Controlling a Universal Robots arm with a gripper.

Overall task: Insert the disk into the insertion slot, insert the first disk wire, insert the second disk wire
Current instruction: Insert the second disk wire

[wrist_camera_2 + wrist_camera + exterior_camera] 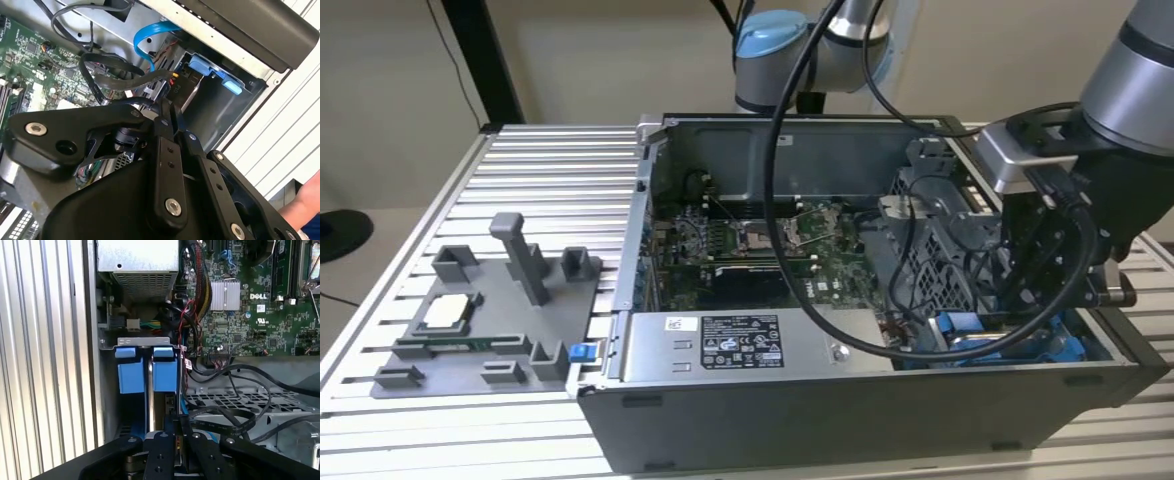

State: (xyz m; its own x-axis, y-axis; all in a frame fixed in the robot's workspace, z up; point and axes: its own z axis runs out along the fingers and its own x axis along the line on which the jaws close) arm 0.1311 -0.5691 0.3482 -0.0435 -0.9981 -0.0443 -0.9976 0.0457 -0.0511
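Note:
In the exterior view the arm [1067,200] reaches down into the corner of the open computer case on that view's right, over the insertion slot [987,335]. In both wrist views the gripper [176,426] [166,107] hangs just above the grey-metal slot [145,341] [220,110], its fingers closed together. What lies between them I cannot tell. Two blue plastic tabs [131,372] [165,370] stand side by side in the slot. The disk's silver body is hidden. A black wire with a connector [172,75] and a blue flat cable [147,42] run right by the fingertips.
The grey labelled power-supply box [734,345] [137,262] borders the slot. The motherboard [747,240] [260,295] lies beyond, with black cables [235,415] looped over a perforated cage. A grey fixture [480,320] sits on the slatted table. A person's arm [300,205] shows outside the case.

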